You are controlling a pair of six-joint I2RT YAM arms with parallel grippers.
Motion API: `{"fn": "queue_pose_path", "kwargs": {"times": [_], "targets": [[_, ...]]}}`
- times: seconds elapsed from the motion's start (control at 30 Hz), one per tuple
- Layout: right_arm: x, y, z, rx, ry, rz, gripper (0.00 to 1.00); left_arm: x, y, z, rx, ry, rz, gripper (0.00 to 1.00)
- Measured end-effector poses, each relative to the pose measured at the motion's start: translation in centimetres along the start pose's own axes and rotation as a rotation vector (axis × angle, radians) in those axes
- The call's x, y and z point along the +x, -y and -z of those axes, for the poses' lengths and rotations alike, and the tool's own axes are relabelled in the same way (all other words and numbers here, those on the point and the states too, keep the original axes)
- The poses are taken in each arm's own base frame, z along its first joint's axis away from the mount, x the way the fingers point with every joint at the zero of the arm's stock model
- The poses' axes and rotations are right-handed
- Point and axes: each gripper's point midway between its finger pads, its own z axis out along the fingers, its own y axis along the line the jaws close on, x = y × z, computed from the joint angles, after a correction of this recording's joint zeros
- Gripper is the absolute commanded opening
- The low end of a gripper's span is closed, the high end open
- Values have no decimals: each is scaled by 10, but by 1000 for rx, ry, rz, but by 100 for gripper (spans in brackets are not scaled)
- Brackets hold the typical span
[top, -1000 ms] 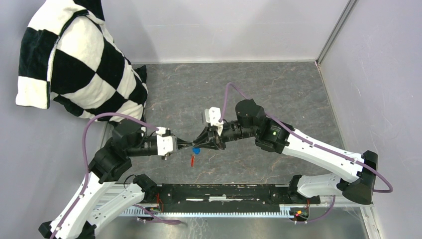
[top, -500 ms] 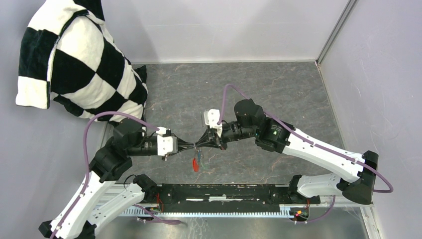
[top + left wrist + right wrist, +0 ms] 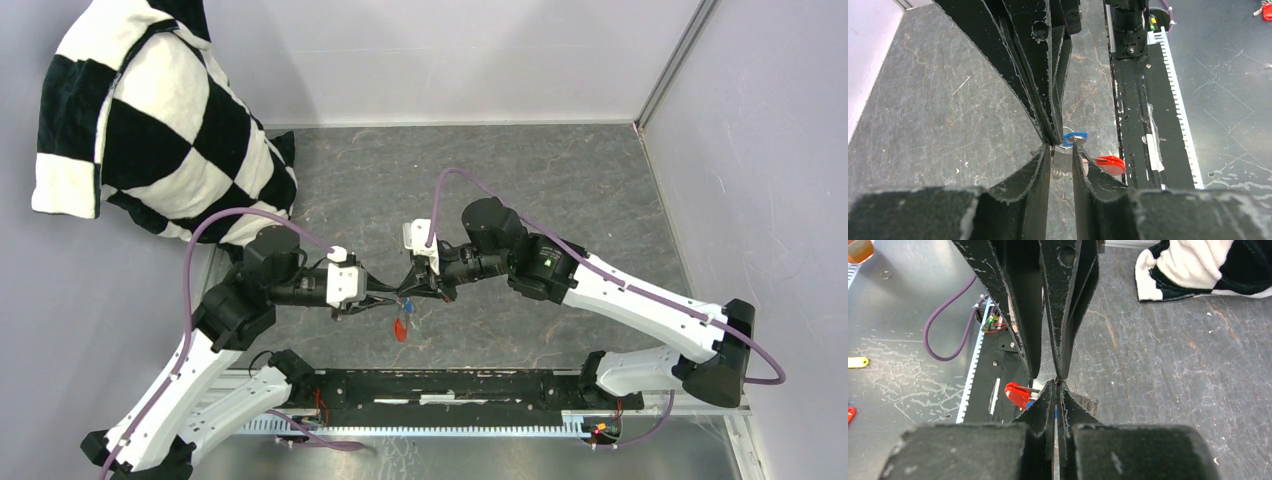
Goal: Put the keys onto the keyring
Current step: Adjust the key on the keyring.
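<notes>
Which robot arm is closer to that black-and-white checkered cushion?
Left. The left arm bends just beside the cushion, at its lower corner; the right arm reaches in from the opposite side, well away from it.

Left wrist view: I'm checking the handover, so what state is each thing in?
left gripper: open.
right gripper: shut on the keyring.
keyring: held off the table at the right gripper's tips.
blue key: hanging at the ring; threaded or not, cannot tell.
red tag: dangling below the ring.
</notes>
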Motion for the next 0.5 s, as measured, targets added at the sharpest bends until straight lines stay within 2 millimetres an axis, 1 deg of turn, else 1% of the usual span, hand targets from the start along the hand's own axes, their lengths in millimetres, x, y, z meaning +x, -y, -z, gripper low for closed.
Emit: {"fn": "queue_pose_path", "kwargs": {"times": [0.17, 0.3, 0.37, 0.5], "targets": [[1, 1, 0, 1, -12, -7, 0, 3, -1, 0, -3, -14, 11, 36], [-5, -1, 0, -2, -4, 0, 0, 8, -2, 1, -18, -35, 21, 41], [-9, -1, 0, -3, 3, 5, 0, 9, -4, 1, -28, -43, 22, 46], [-12, -2, -1, -6, 6, 8, 1, 12, -11, 3, -66, -63, 18, 46]]}}
